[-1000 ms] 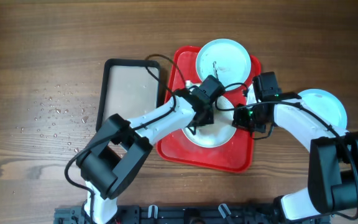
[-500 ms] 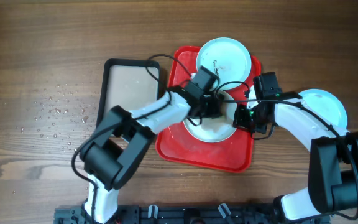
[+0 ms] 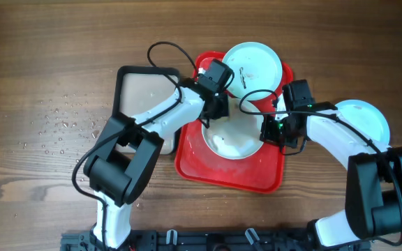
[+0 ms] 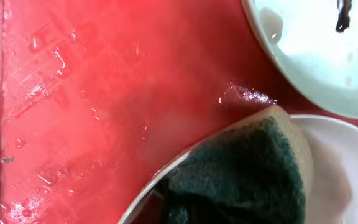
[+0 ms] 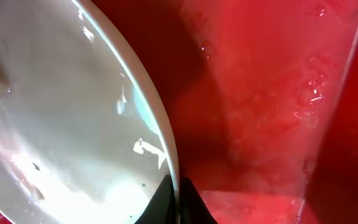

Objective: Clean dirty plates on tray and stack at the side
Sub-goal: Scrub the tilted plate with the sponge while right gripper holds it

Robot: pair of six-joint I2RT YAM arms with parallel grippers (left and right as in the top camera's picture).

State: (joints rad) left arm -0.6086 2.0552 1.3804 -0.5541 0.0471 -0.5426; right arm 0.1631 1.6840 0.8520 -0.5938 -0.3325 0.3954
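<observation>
The red tray (image 3: 195, 164) lies mid-table. On it lie a white plate (image 3: 232, 139) and, behind it, a pale blue plate (image 3: 253, 61) with a small black smudge. A second pale blue plate (image 3: 363, 120) sits on the table at the right. My left gripper (image 3: 213, 106) is shut on a dark green sponge (image 4: 247, 168) pressed on the white plate's far-left rim (image 4: 344, 180). My right gripper (image 3: 273, 131) is shut on the white plate's right rim; its black fingertips (image 5: 188, 202) pinch the edge, tilting the wet plate (image 5: 55, 124) above the tray (image 5: 272, 93).
A smaller black-rimmed tray (image 3: 121, 104) with a beige inside lies just left of the red tray, under my left arm. Water droplets (image 3: 61, 124) dot the wood at the left. The red tray floor (image 4: 92, 93) is wet.
My left gripper has slid with the sponge from the white plate's middle toward its far-left edge. The right gripper still holds the rim in the same place.
</observation>
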